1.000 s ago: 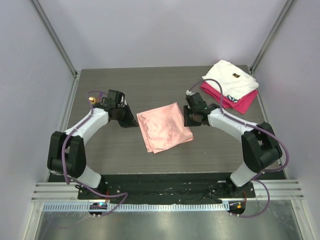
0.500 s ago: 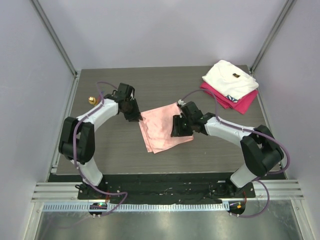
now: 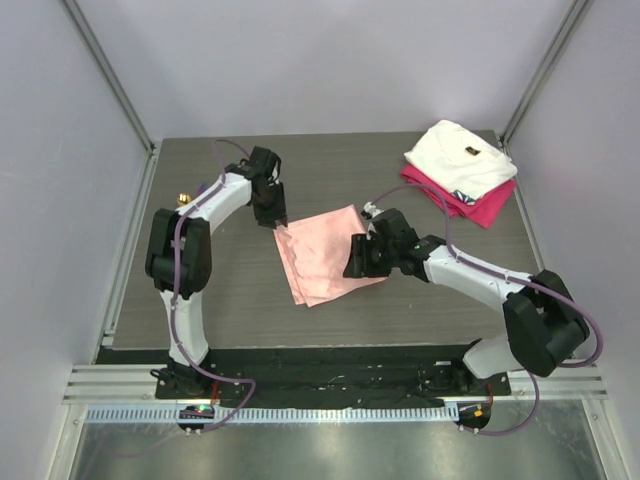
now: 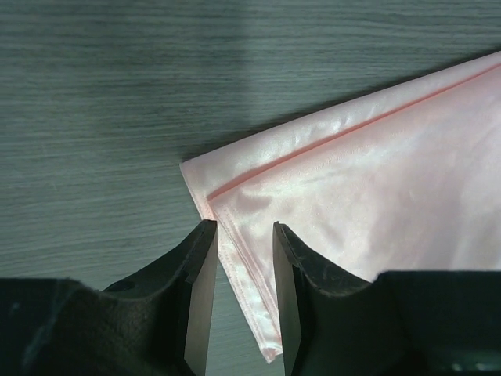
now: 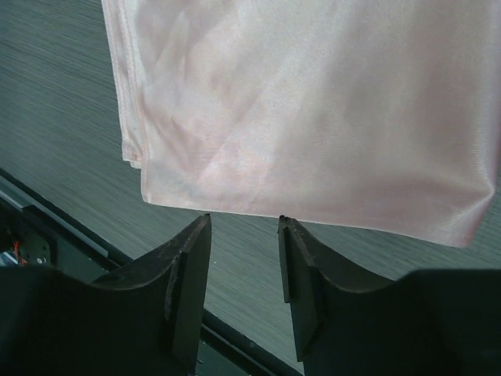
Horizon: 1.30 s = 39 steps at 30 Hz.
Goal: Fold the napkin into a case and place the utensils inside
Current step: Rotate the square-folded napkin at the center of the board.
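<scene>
Both arms moved in from sides to napkin (image 3: 325,255), flat mid surface (image 3: 200,300). Left end effector (image 4: 239,231) half open over its corner. Right end effector (image 5: 244,223) half open at its edge, holding nothing. Next fold looks close.

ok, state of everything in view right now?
napkin, folded in layers, flat on the table, not gripped
left claw, open, astride the napkin's edge near a corner
right claw, open, empty, tips at the napkin's edge
white cloth, folded, stacked on the magenta cloth
magenta cloth, folded, under the white cloth
gold utensil, near the table's left edge, untouched
</scene>
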{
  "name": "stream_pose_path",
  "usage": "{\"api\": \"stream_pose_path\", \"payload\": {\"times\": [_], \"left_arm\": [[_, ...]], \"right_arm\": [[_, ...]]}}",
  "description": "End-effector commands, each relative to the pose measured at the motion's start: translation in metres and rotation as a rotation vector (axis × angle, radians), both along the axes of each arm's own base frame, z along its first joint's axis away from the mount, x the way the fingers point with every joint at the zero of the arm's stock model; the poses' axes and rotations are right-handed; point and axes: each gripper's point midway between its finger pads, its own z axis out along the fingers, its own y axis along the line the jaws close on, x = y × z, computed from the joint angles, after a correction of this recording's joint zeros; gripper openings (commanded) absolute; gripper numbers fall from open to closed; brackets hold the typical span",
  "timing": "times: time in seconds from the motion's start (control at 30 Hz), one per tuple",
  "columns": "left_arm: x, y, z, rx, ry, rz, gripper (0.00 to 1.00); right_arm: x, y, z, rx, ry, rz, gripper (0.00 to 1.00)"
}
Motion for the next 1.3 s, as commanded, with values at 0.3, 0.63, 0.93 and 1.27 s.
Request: {"api": "stream_pose_path", "payload": {"times": [0.3,0.63,0.93,1.27], "left_arm": [[0.020,-0.008,-0.012,-0.061,0.066,-0.103,0.15],[0.008,0.014,-0.045,0.002,0.158,-0.052,0.10],[-0.074,-0.003,-0.068,-0.126,0.248,0.055,0.16],[-0.136,-0.037,-0.005,-0.349,0.166,0.095,0.30]], "right_arm": [[0.020,0.015,-0.020,-0.010,0.026,0.017,0.22],[0.033,0.003,-0.058,-0.076,0.072,-0.044,0.08],[0.073,-0.068,-0.074,-0.400,-0.013,-0.154,0.06],[0.081,-0.083,-0.007,-0.451,-0.122,-0.162,0.32]]}}
